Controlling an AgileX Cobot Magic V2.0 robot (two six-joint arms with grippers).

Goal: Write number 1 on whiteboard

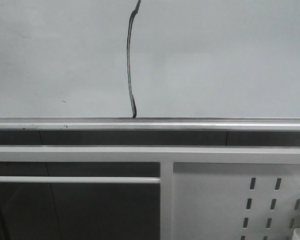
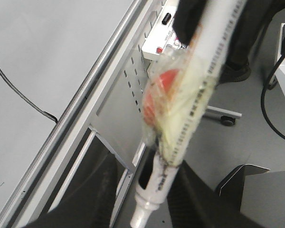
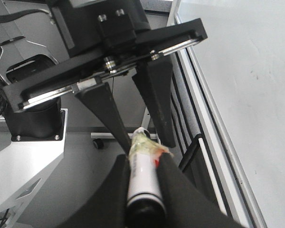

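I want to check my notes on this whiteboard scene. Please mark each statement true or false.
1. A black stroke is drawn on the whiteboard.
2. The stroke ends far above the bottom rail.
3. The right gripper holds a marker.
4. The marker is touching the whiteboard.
1. True. The number 1 stands nearly vertical on the whiteboard.
2. False. Its lower end reaches down almost to the bottom rail.
3. True. The right gripper is shut on the marker.
4. False. The marker is held away from the board, not against it.
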